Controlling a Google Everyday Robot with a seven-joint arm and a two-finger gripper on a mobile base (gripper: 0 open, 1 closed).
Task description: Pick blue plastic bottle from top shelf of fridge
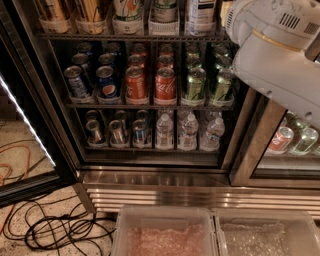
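Camera view: white robot arm (280,55) beside wire top shelf (125,36) of glass-door fridge (155,177); hand out of frame, grip unknowable; slim blue plastic bottle (165,9) unpicked.

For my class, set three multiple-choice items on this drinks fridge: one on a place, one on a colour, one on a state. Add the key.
1. Where do the small clear water bottles stand?
A. right part of the lowest rack
B. left end of the middle rack
C. on the floor

2. What colour are the cans at the right end of the middle rack?
A. blue
B. green
C. yellow

3. The left door of the fridge is:
A. shut
B. lying flat on the floor
C. swung open

Key:
1 A: they stand right of the small cans on that rack.
2 B: their green bodies stand beside the red Coca-Cola can.
3 C: the door angles away from the cabinet.

The gripper is out of view. Only the white arm shows, at the upper right.
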